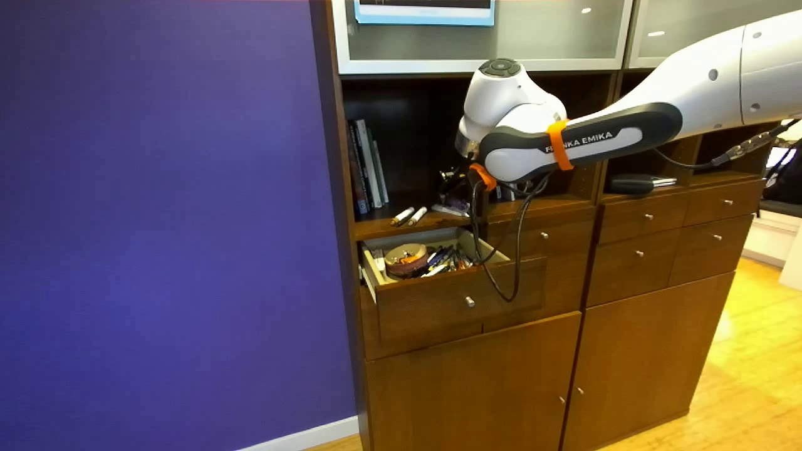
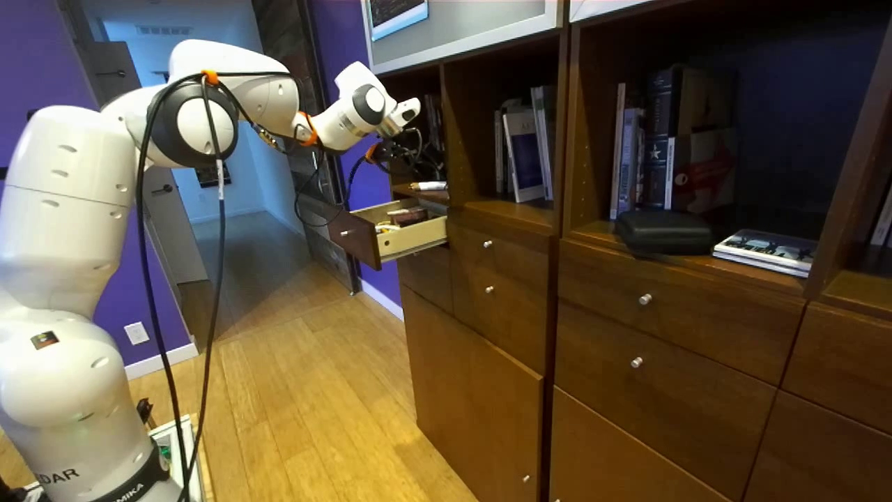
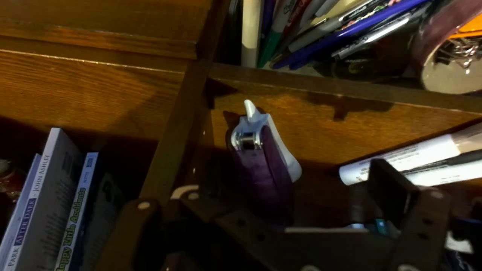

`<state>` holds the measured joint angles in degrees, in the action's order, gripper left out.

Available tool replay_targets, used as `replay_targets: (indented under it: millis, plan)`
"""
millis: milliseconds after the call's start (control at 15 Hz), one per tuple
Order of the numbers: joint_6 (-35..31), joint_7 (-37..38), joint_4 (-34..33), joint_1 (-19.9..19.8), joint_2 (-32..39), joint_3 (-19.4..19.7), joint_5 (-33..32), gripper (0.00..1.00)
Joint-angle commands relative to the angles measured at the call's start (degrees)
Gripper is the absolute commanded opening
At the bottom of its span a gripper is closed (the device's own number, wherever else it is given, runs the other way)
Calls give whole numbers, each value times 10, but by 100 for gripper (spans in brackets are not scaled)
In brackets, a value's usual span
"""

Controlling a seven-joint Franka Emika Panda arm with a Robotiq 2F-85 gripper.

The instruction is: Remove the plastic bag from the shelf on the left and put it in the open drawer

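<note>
Reaching seems in hand: the gripper (image 3: 282,180), fingers spread, faces a purple object (image 3: 256,169) near the shelf's (image 3: 320,135) front corner (no bag discernible); closing likely follows.

"franka emika" on the arm (image 1: 658,117), partly covered; "park after dark", "john ashley" on one book (image 3: 46,197); "happy little accidents" on another book (image 3: 76,210)

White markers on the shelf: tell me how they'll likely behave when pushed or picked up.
Pushed sideways, the white markers would probably roll, since they look cylindrical. Lifted, they would likely stay stiff, as both lie straight with no visible bend. Their smooth-looking surfaces might also make them a bit slippery.
</note>
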<state>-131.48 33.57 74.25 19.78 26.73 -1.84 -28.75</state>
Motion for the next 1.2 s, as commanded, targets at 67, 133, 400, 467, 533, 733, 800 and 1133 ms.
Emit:
replay_targets:
  millis: [67, 133, 400, 467, 533, 733, 800, 1133]
  plan:
    - [-27, -28, -44, -19, 38, -6, 16, 100]
    - [-29, -30, -46, -20, 40, -8, 20, 100]
    - [-25, -30, -59, -6, 50, 9, 35, 100]
    - [-13, -23, -63, 1, 53, 18, 23, 100]
    - [2, -15, -68, 2, 55, 15, 36, 100]
    - [32, 3, -85, 16, 64, 26, 25, 100]
    - [35, 9, -91, 20, 68, 30, 20, 100]
    - [61, 33, -116, 32, 80, 41, -23, 67]
